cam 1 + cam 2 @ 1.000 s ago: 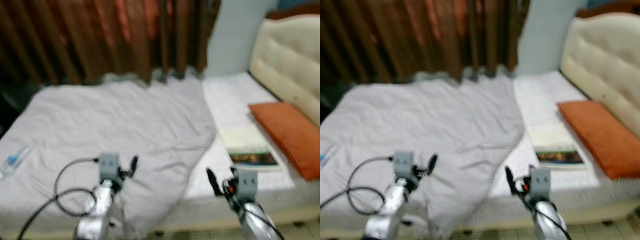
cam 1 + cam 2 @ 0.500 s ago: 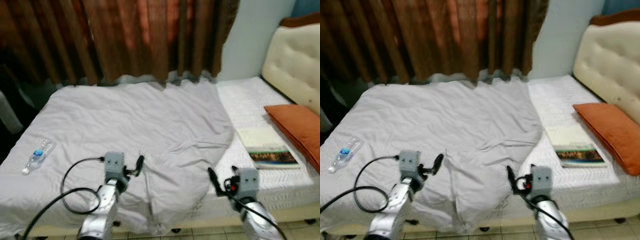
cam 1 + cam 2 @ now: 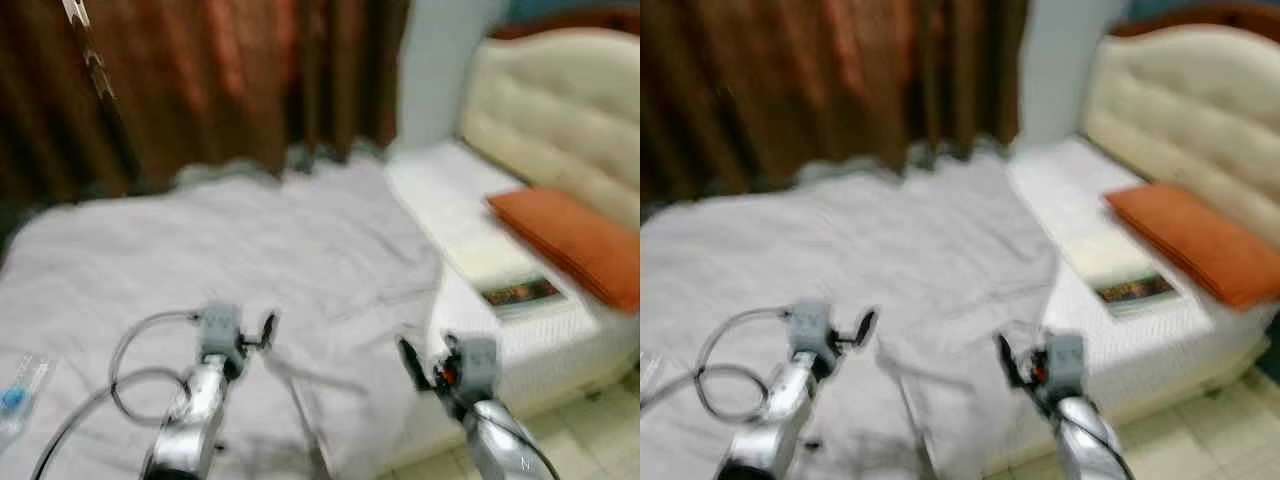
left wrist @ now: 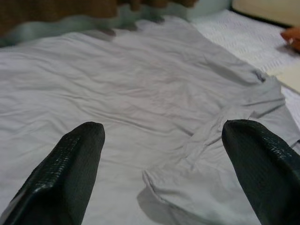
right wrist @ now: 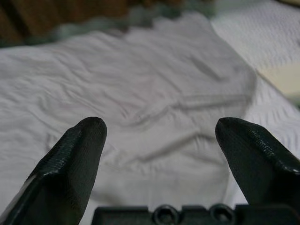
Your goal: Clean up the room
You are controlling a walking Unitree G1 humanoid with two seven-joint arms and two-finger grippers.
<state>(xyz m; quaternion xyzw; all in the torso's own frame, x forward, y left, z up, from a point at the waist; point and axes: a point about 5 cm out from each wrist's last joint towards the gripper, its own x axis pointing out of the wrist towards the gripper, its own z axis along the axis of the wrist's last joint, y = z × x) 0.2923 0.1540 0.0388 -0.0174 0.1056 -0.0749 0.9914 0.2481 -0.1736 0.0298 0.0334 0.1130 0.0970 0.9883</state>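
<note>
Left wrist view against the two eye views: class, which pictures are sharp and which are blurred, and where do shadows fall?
Both eye views are smeared with motion blur: the book and orange pillow lack crisp edges. The left wrist view is sharp on the grey sheet, with a soft shadow under its fold, while the left claw fingers sit near. The right wrist view is mildly soft behind the right claw.

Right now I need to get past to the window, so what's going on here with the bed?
The robot stands at the side of the bed, holding nothing. Its left gripper and right gripper are both open, raised over the rumpled grey sheet. A book and an orange pillow lie near the headboard, and a water bottle lies at the sheet's left edge. The head views are blurred.
</note>
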